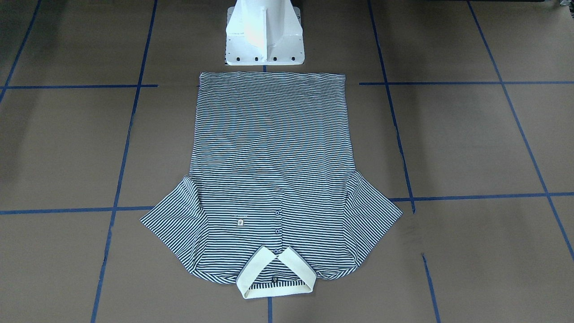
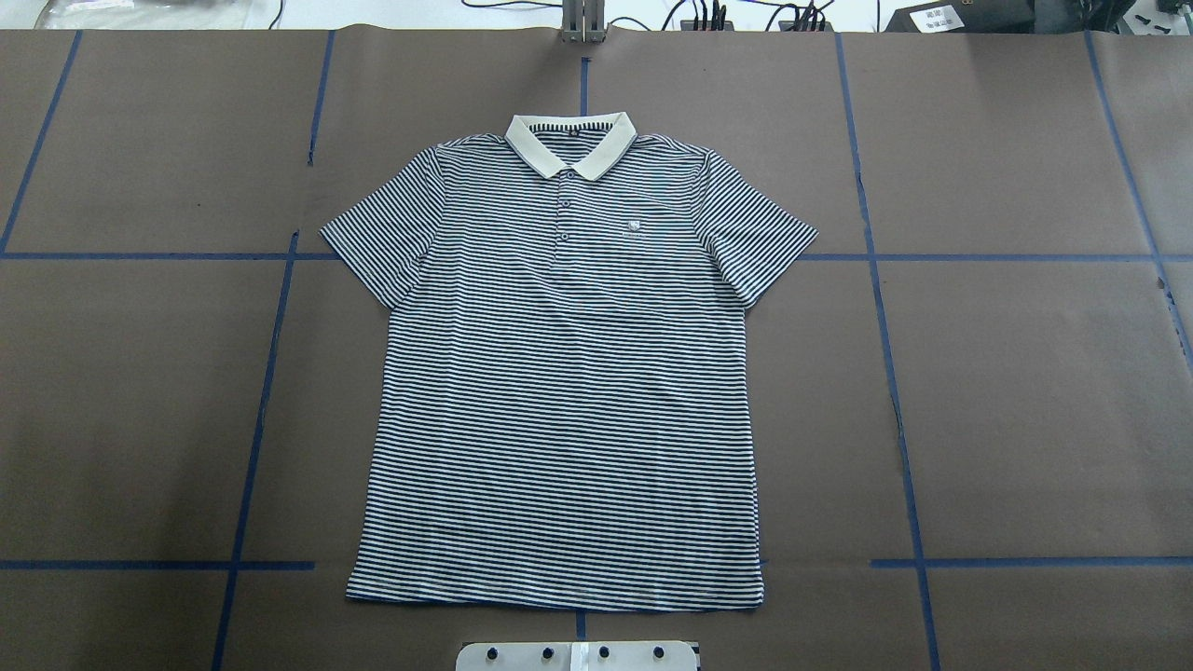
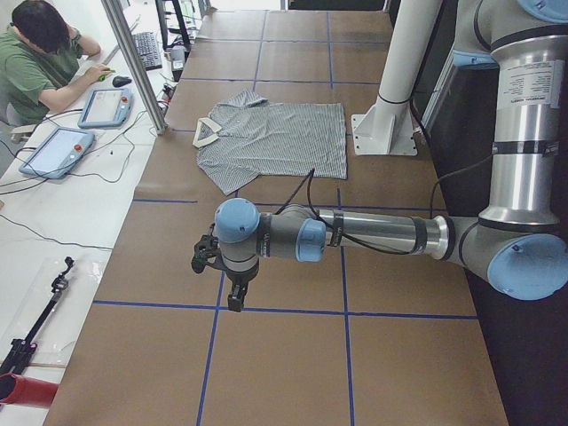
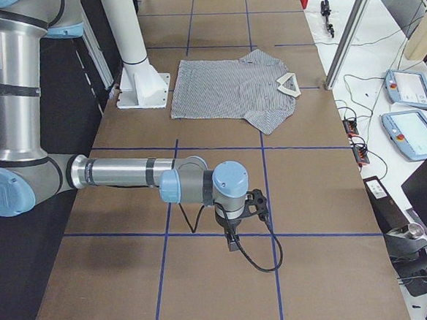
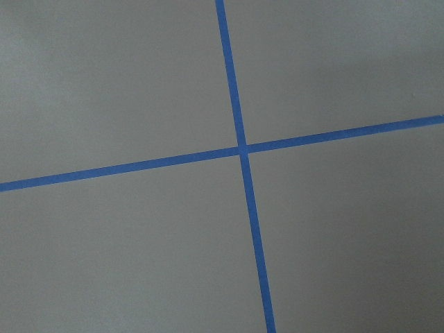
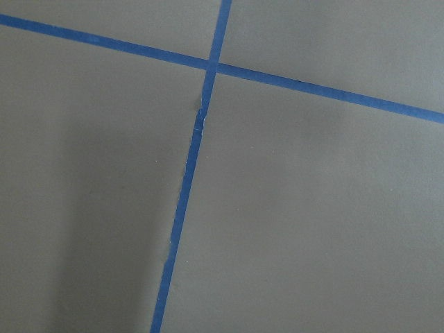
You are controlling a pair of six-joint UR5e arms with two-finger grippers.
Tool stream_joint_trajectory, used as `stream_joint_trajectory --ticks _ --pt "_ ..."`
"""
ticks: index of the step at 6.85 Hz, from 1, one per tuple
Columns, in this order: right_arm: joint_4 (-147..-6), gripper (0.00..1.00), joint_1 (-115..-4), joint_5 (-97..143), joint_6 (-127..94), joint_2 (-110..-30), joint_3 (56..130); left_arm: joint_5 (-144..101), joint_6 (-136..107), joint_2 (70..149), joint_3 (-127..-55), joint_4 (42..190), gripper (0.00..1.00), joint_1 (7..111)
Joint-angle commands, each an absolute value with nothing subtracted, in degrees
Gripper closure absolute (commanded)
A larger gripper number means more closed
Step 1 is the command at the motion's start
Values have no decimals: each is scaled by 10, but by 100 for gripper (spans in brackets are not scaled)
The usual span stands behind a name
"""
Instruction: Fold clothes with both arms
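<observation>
The striped polo shirt lies flat and spread out, front up, in the middle of the brown table, its cream collar at the side away from the robot. It also shows in the front-facing view, the left view and the right view. My left gripper hangs over bare table far from the shirt, towards the table's left end. My right gripper hangs likewise towards the right end. I cannot tell whether either is open or shut. Both wrist views show only table and tape.
The white pedestal base stands just behind the shirt's hem. Blue tape lines grid the table. A seated operator and teach pendants are at a side bench. Cables lie beyond the table's far edge.
</observation>
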State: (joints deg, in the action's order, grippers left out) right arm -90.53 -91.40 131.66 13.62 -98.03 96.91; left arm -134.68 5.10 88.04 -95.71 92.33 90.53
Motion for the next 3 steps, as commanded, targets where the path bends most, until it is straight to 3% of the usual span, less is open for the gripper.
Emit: stream_joint_trajectory --ticks 1,3 --pt "-904 0 -914 1317 137 -980 969 -1346 51 880 -959 938 0 905" --pt "-904 0 -913 1320 138 -979 972 -1344 52 881 -963 947 0 904"
